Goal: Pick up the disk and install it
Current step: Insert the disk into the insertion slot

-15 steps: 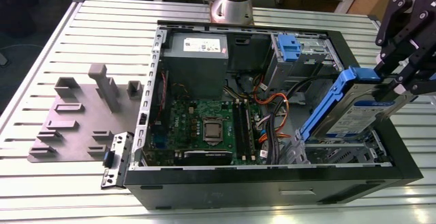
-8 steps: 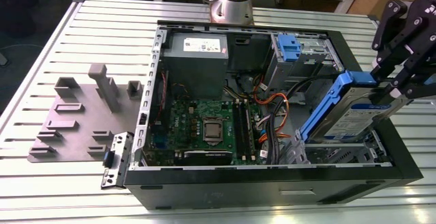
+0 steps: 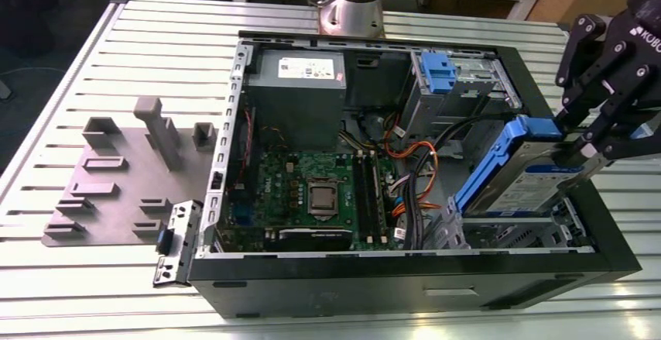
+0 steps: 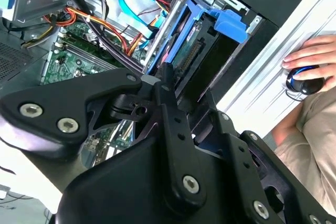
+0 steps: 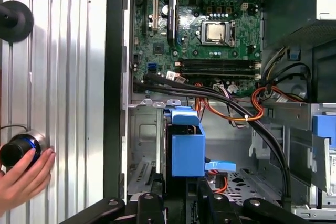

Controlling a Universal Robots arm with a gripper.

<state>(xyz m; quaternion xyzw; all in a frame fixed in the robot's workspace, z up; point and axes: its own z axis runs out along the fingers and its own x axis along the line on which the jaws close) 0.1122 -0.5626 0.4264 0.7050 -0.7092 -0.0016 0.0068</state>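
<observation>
The step in hand is putting the disk in, as I judge it. The black metal tool (image 3: 580, 150) is shut tight on the flat silver-grey metal disk with a white-and-blue label and a blue plastic frame (image 3: 522, 173). The disk is tilted, with its low end dipping into the big black open computer case (image 3: 413, 272), at the corner of the case where the silver metal slot (image 3: 516, 233) sits. The high end of the disk pokes up above the case wall. In the first wrist view the blue frame (image 5: 187, 148) points down into that corner. I think this step calls for keeping the disk lined up with the slot walls and away from the orange and black wires inside the case. Now the count: one disk, one tool, one case, one green flat board (image 3: 309, 193) on the case floor, one large grey box with a white sticker (image 3: 299, 84) at the back of the case, and one small blue plastic clip (image 3: 438, 69) in the back corner. Outside the case, on the silver slatted bench (image 3: 104, 297), lies one grey plastic holder plate (image 3: 114, 193). One person's hand (image 5: 23, 174) rests on one round black-and-blue knob (image 5: 18, 150) just beside the case.
</observation>
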